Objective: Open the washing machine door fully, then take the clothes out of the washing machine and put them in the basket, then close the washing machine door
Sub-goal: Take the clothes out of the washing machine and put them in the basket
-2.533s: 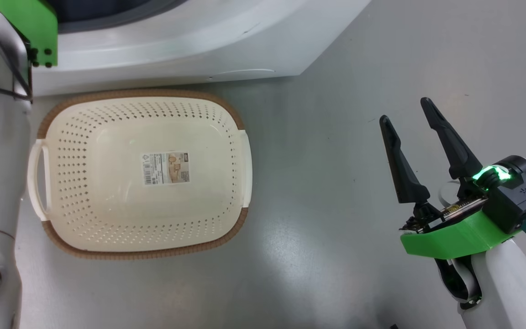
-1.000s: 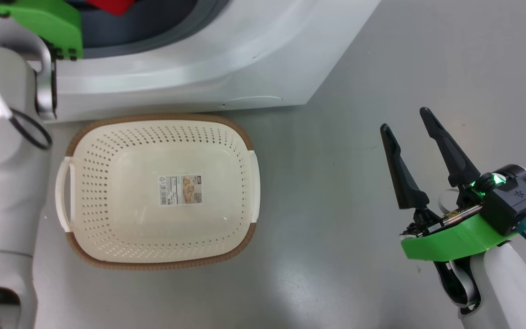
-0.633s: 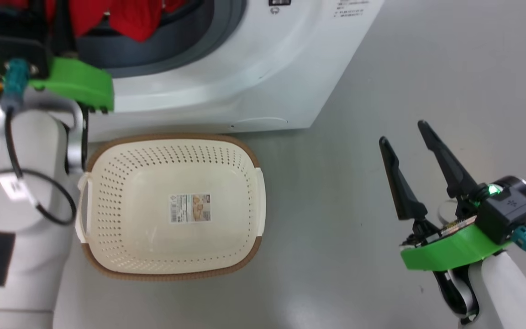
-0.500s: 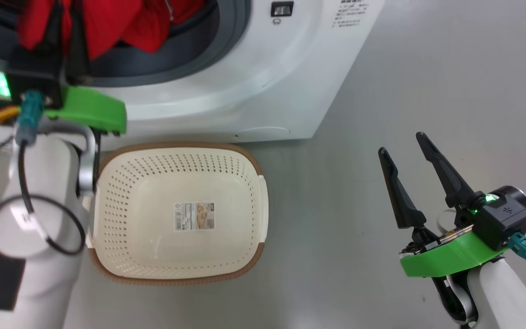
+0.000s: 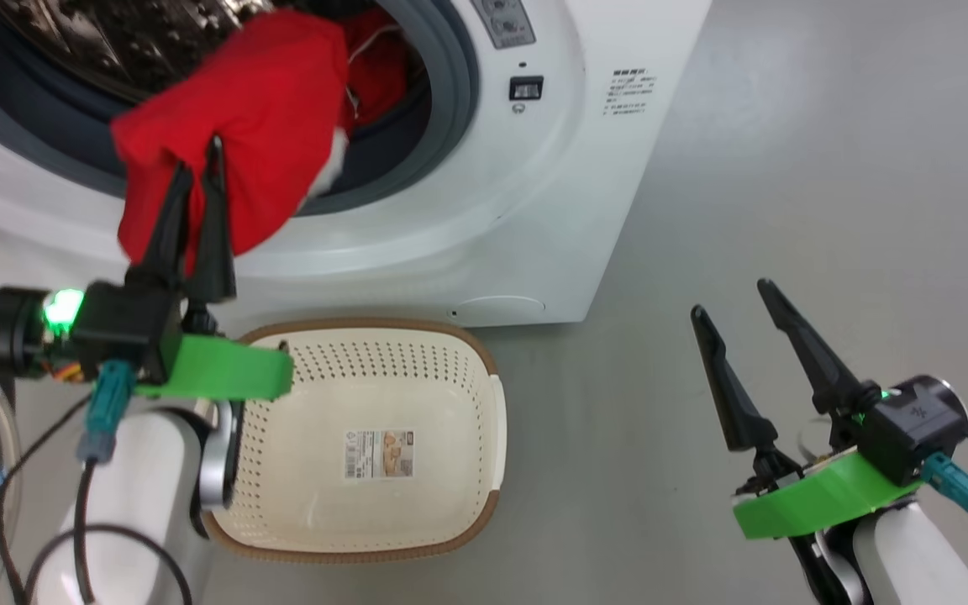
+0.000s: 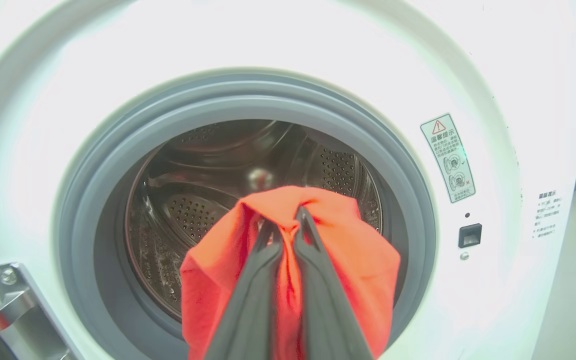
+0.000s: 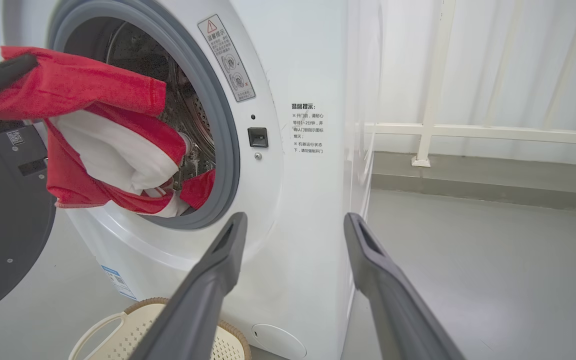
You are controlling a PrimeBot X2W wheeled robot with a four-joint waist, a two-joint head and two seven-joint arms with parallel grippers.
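A: Head view. left gripper [image 5: 201, 160] pinched narrow on the clothes [image 5: 240, 101]; red cloth drapes over both fingers; the bundle hangs across the lower lip of the washing machine [image 5: 534, 210] mouth, its tail back in the drum [image 5: 114, 34].

B: The basket [image 5: 450, 370]?

A: On the floor [image 5: 786, 168], just before the machine's front bottom edge; below the bundle, offset toward the robot's right. right gripper [image 5: 730, 299] well apart, fingers wide, holding nothing.

B: How to do the lift-out well?

A: My judgement: draw back and up, no jerk, until the tail clears the grey ring [image 5: 450, 109]; a snag could pull the cloth out of the pinch. Then carry it over the basket's middle and go low before letting go, so nothing hangs over the rim.

B: Left wrist view?

A: Fingers [image 6: 253, 300] nearly together, tips buried in a fold at the bundle's top; cloth falls to either side, in front of the drum; only a ridge of fabric is pinched, so the hold looks thin.

B: Right wrist view?

A: Own fingers wide, empty. Beyond them the red-and-white bundle hangs out of the mouth; one dark finger of the other arm touches its top edge; a red end lies on the ring's lower edge. washing machine door [image 7: 13, 235] stands open at the left; the basket's corner shows below.
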